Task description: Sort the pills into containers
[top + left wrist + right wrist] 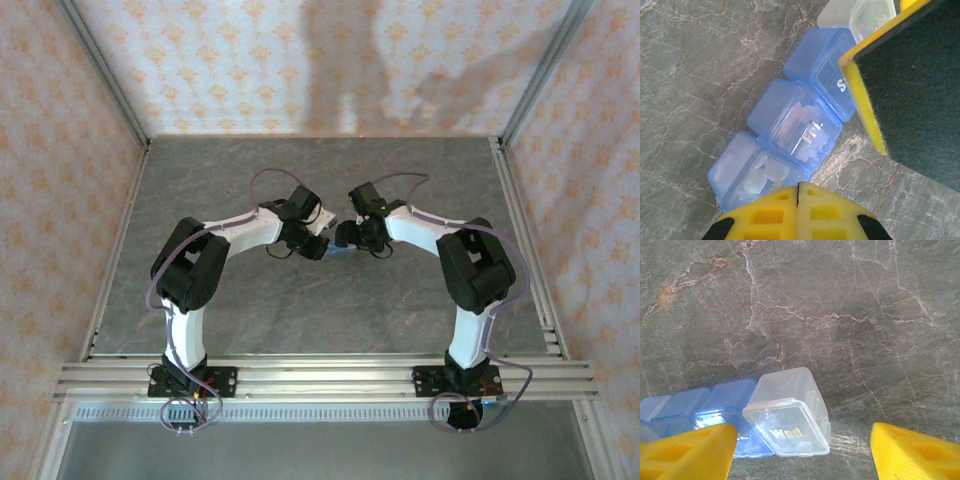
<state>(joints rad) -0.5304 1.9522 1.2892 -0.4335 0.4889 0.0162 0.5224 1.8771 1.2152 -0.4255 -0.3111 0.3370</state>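
Just ahead of closed left end effector (798,196): containers (790,125).

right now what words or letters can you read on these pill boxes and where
"Wed": lid of the clear compartment
"Fri": lid of the middle blue compartment
"S", rest hidden: lid of the far blue compartment
near blue compartment: label hidden, unreadable

Two slim arms, the left arm (240,232) and the right arm (425,228), wear white shells over bulky black joints. A lilac cable (262,178) loops along each. Black base plates (190,380) sit at seven and five o'clock. The left gripper (798,187) is bright yellow, with square recesses moulded in.
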